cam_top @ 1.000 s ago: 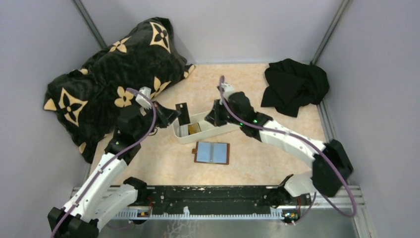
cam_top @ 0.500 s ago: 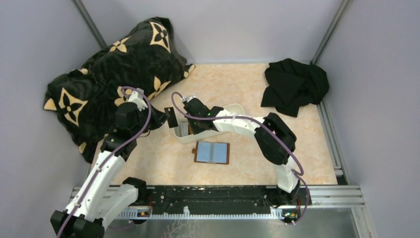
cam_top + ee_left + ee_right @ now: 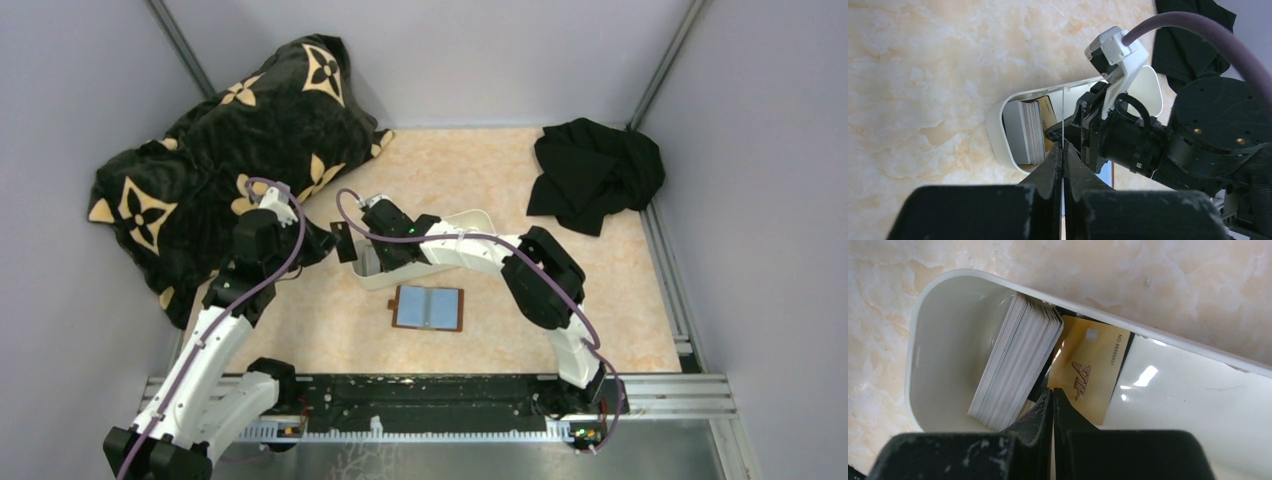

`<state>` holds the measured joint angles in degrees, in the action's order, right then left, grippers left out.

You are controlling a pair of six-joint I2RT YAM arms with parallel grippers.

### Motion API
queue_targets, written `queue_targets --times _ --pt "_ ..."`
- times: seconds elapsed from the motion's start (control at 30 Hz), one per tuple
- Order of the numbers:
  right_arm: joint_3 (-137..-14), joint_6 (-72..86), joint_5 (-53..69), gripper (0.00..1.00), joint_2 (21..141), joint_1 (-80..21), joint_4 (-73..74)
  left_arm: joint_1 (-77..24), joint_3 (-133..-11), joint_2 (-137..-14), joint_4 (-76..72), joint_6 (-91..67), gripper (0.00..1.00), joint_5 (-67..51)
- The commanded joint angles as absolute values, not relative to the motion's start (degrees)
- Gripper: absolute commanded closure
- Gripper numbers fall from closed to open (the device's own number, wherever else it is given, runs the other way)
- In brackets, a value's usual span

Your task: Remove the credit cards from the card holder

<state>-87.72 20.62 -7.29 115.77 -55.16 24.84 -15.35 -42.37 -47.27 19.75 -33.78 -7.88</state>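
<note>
Wallet (image 3: 429, 308), open flat on the bench, blue-grey pockets up, brown border. Grey cards (image 3: 1018, 362) stacked on edge in the white tray (image 3: 943, 340), gold card (image 3: 1088, 375) flat beside them; one dark card (image 3: 346, 241) pinched by the left jaws.

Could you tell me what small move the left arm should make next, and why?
Probably ease the card over the end of the tray and release it beside the stack: the left fingers pinch it just outside the rim, though the shut right fingers crowd that end.
</note>
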Motion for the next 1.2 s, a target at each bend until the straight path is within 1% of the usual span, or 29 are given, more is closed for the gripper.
queue_targets --times 0.0,0.37,0.63,0.73,1.0,1.17 --pt "-91.5 19.7 -6.6 1.00 116.9 -56.0 23.1 -14.6 -42.3 -45.4 20.9 -32.9 1.00 -6.7" --pt "-96.7 18.3 -7.3 1.00 118.3 -57.7 25.4 -14.2 -39.8 -44.9 19.2 -33.9 1.00 -9.2" --pt "-96.9 18.7 -5.2 1.00 118.9 -57.9 24.5 -14.2 -39.8 -44.4 19.6 -33.4 1.00 -8.4" --pt "-97.0 18.7 -6.4 1.00 118.4 -57.9 25.2 -14.2 -39.6 -44.5 19.4 -33.4 1.00 -8.8" --pt "-91.2 19.3 -7.6 1.00 113.7 -54.7 24.4 -14.2 -38.2 -45.3 16.4 -33.6 1.00 -12.0" --pt "-84.4 21.4 -5.3 1.00 108.6 -52.1 20.0 -14.2 -38.0 -48.3 13.8 -32.5 1.00 -14.0"
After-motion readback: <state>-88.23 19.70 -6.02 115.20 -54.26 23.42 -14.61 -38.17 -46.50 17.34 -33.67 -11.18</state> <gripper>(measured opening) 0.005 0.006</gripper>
